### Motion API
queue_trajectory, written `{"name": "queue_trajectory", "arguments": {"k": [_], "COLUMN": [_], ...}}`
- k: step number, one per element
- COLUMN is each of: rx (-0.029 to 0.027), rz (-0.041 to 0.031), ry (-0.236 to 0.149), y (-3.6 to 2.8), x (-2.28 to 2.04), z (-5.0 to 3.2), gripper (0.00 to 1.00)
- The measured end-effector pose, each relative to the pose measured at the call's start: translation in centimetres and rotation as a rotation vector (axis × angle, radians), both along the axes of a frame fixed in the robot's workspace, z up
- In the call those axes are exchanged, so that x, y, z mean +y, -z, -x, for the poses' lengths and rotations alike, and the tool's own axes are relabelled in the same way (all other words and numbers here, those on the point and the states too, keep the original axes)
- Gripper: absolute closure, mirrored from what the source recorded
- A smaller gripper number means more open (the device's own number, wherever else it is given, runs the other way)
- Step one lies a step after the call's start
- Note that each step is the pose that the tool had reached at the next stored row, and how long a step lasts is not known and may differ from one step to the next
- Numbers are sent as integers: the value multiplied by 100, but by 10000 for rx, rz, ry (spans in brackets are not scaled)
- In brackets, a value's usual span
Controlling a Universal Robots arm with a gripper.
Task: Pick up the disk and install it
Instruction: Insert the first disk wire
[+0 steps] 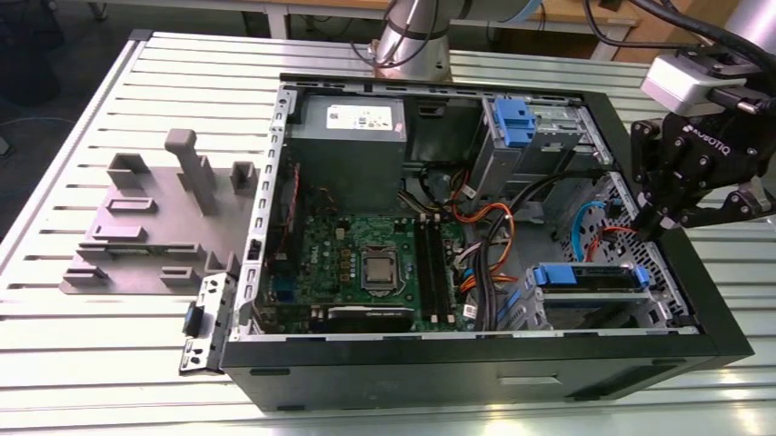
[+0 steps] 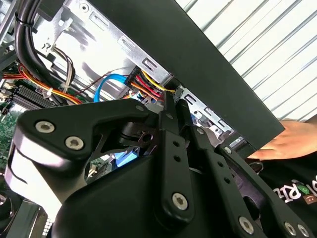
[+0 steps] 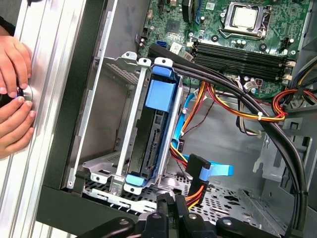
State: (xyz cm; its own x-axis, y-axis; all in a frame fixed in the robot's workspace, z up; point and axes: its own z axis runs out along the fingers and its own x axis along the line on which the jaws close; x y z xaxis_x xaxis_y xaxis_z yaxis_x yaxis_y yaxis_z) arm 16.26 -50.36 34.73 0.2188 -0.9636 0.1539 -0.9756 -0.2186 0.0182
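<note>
The disk (image 1: 590, 277) sits in the metal drive cage at the front right corner of the open computer case (image 1: 485, 363), framed by its blue carrier rails. In the first wrist view the disk (image 3: 154, 134) shows edge-on inside the cage, with a blue tab on top. My gripper (image 1: 661, 221) hangs over the case's right wall, a short way from the disk and apart from it. Its black fingers (image 2: 170, 116) are nearly shut, most likely with a cable between them. In the first wrist view the gripper (image 3: 171, 210) stands just off the cage's end.
Orange, yellow and blue cables (image 3: 218, 171) run past the cage, and thick black cables (image 3: 257, 124) cross above. A second blue carrier (image 1: 514, 123) sits in the upper bay. A person's hands (image 3: 12, 94) rest on the table beside the case. A grey fixture (image 1: 158, 218) stands at the exterior view's left.
</note>
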Motion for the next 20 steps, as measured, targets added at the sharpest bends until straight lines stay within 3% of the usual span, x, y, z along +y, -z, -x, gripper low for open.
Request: {"name": "queue_trajectory", "arguments": {"k": [8,9,10,12,13,20], "rx": [0,0,0,0,0,8], "rz": [34,60,116,245,276,281], "ry": [0,0,0,0,0,0], "y": [-1,-1,-2,-1,-1,0], "x": [0,0,0,0,0,3], "z": [0,0,0,0,0,0], "gripper": [81,81,75,75,75,75]}}
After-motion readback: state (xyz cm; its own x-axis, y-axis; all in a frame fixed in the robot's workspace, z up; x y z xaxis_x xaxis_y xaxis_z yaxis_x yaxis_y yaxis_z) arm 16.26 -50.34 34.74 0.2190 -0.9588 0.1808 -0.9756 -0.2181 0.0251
